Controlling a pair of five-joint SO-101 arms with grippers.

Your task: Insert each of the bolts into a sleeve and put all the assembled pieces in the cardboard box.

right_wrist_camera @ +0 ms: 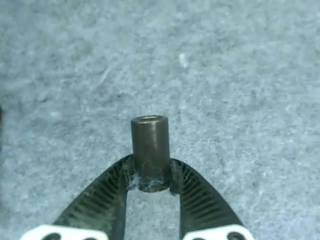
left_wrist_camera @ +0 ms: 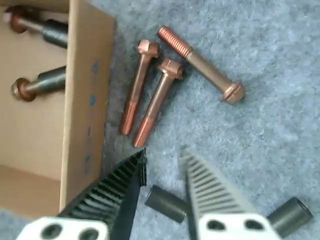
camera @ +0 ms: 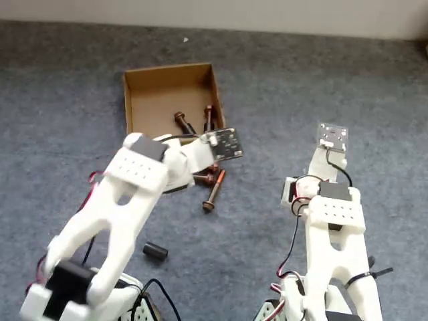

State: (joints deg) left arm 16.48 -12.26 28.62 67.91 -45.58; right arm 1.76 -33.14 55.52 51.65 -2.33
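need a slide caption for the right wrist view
Right pincer grips a dark sleeve by one end over the grey carpet.

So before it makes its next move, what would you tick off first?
1. Right gripper shut on the held sleeve, gripped at one end: ok.
2. Left gripper open and empty: ok.
3. Three loose bolts lie free on the carpet beside the cardboard box: ok.
4. Loose sleeve right by the left gripper: ok.
5. All pieces assembled and boxed: not ok; two assembled pieces inside.
6. Held sleeve's bore clear: cannot tell.
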